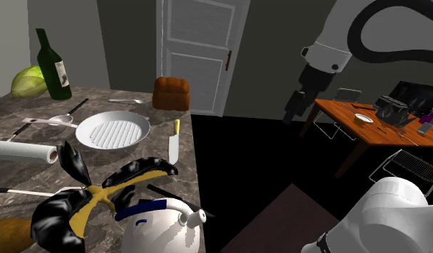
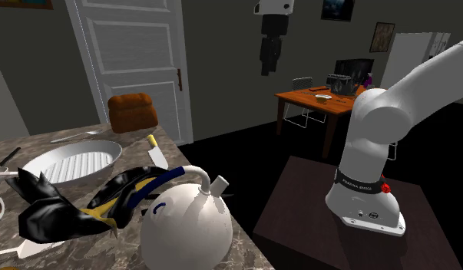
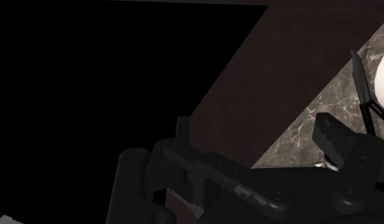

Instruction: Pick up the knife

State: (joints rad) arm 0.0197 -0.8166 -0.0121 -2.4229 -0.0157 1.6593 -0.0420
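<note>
The knife (image 1: 174,143) has a yellow handle and a pale blade. It lies flat on the marble counter (image 1: 136,108) near the counter's right edge, just right of a white ribbed plate (image 1: 112,130). In the second exterior view the knife (image 2: 154,152) lies between the plate and the counter's edge. My black gripper (image 1: 294,106) hangs high over the dark floor, well to the right of the counter and far from the knife. The second exterior view has the gripper (image 2: 267,55) pointing down in front of the far wall. In the wrist view the gripper (image 3: 235,167) is open and holds nothing.
On the counter stand a green wine bottle (image 1: 54,65), a cabbage (image 1: 29,81), a brown loaf (image 1: 171,93), a paper towel roll (image 1: 24,152), a blackened banana bunch (image 1: 100,190) and a white kettle (image 1: 161,224). An orange table (image 1: 376,126) with chairs stands beyond the arm.
</note>
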